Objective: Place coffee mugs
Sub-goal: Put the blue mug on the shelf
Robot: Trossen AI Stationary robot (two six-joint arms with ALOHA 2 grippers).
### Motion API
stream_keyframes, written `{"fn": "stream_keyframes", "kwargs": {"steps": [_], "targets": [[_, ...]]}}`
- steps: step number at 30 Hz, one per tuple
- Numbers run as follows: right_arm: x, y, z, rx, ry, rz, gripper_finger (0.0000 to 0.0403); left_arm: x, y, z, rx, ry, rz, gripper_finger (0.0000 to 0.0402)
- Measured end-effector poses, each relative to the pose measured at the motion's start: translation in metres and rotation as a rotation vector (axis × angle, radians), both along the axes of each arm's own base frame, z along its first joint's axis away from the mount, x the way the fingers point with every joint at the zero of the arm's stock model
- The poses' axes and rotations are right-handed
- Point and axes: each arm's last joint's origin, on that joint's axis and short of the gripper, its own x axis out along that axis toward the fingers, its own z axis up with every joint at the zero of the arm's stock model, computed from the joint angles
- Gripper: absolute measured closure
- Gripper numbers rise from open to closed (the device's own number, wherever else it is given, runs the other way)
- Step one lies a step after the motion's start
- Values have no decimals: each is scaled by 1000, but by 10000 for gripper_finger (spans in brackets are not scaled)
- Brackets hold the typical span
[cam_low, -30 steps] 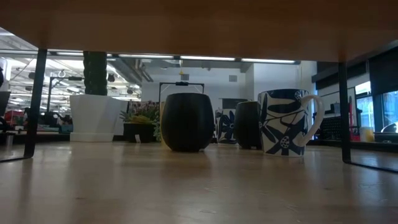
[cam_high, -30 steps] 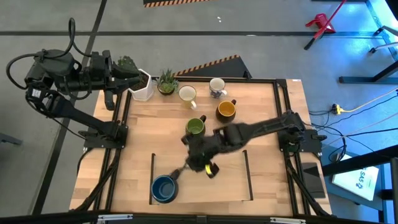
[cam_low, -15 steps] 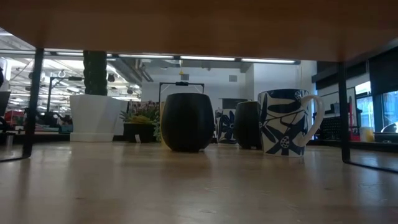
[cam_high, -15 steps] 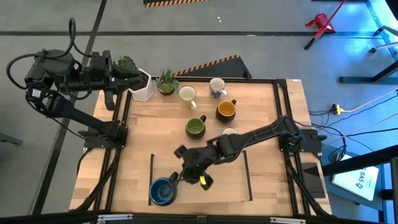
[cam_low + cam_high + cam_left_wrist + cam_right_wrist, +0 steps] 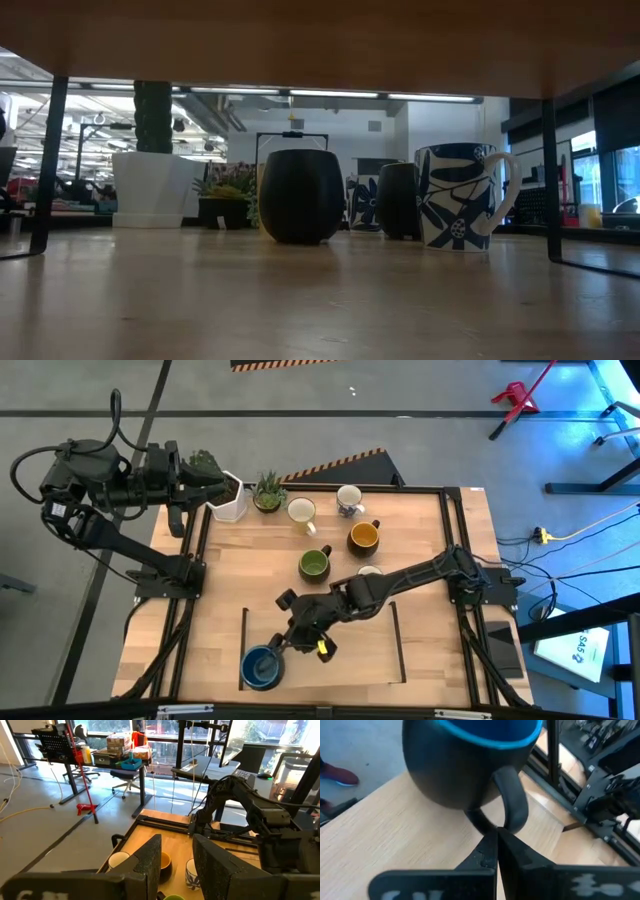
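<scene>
Wood table (image 5: 420, 550) carries the mugs: green (image 5: 314, 564), orange-yellow (image 5: 363, 537), cream (image 5: 301, 511) and patterned (image 5: 349, 499) grouped at the far side. The left arm waits off the far-left corner, its gripper (image 5: 176, 865) spread. The right gripper (image 5: 289, 641) hovers at the near edge, fingers pressed together against the handle (image 5: 512, 802) of the blue mug (image 5: 261, 665). That mug lies just beyond the fingertips, toward the near-left, its handle pointing back at them; the right arm is far nearer.
</scene>
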Motion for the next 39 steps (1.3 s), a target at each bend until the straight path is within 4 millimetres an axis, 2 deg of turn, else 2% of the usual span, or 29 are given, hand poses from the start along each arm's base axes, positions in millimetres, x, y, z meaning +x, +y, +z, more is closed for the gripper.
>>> {"fn": "stream_keyframes", "kwargs": {"steps": [6, 13, 20, 25, 31, 39], "targets": [[9, -5, 1, 21, -70, 22, 403, 0, 0, 0, 0, -1, 1, 296], [24, -2, -17, 56, -89, 54, 403, 4, 0, -1, 0, 9, 1, 296], [25, -7, -18, 40, -87, 51, 403, 11, -1, -2, -3, 27, -6, 296], [19, -6, -24, 60, 19, 46, 403, 18, -3, -4, -9, 44, -32, 296], [13, -4, -9, 25, -31, 19, 403, 20, -3, -4, -8, 47, -29, 296], [20, -17, -9, 1, -80, 13, 403, 20, -3, -4, -8, 48, -28, 296]]}}
